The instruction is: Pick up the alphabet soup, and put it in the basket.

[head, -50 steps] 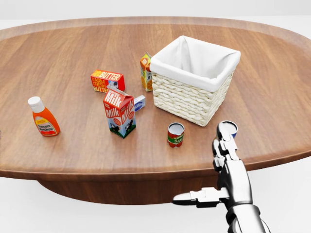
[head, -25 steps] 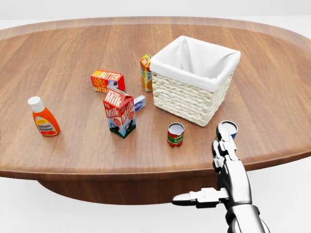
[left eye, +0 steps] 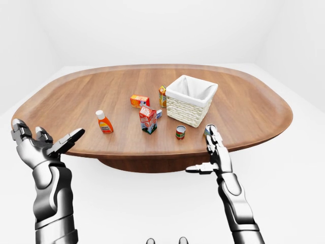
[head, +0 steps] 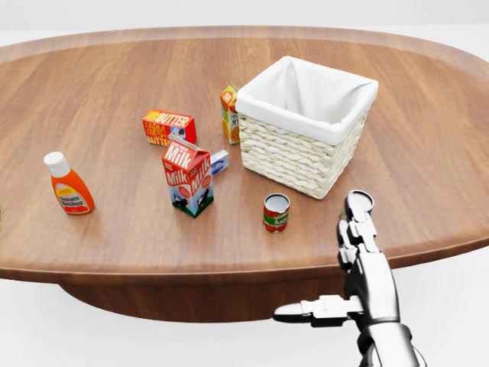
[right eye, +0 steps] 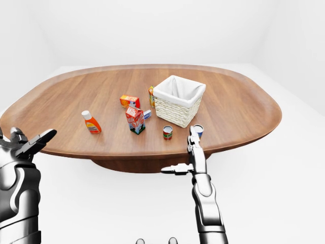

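Blue-labelled alphabet soup (head: 276, 212) is seen upright on the worktop (head: 114, 245), just beyond the nearer right hand (head: 359, 252); its fingers (head: 357, 210) are spread, nothing held

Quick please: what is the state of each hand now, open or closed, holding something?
Left hand: open, holding nothing, off the table.
Right hand: open, fingers straight, holding nothing, a can just beyond its fingertips.
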Motion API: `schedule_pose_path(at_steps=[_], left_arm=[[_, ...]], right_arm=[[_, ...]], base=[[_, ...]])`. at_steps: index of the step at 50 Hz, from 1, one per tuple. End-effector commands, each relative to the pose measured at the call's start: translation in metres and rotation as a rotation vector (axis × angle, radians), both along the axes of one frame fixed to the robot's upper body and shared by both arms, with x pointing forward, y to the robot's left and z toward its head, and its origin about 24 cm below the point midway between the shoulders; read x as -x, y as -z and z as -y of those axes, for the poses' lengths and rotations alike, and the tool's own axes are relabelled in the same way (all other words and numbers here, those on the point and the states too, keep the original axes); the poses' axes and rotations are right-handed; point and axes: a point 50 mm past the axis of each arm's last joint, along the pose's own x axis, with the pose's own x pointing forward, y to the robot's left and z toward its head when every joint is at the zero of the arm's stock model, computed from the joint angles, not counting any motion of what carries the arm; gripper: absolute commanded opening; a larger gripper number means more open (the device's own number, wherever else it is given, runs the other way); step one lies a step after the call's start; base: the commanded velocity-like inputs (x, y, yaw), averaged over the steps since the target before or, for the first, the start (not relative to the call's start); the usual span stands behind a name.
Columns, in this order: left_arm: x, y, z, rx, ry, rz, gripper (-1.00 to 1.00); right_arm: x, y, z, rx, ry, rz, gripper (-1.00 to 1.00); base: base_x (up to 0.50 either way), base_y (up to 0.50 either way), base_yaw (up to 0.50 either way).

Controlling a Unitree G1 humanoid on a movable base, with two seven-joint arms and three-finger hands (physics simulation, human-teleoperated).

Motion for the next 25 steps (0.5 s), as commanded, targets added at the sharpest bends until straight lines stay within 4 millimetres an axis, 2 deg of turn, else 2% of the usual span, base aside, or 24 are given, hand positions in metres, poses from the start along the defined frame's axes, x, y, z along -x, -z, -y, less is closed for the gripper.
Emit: schedule_pose_path(at_steps=[1,25], left_arm=[[-0.001,-0.001,-0.002,0.005,-0.013,0.001,1.00],[-0.002,0.001,-0.002,0.002,-0.005,0.007,1.00]], right_arm=[[0.001,-0.002,0.004,-0.009,0.023,0.010,1.00],[0.009,-0.010,0.031,-0.018,0.232,0.047,1.00]], base=[[0.00,0.00,0.00],[0.00,0.00,0.00]])
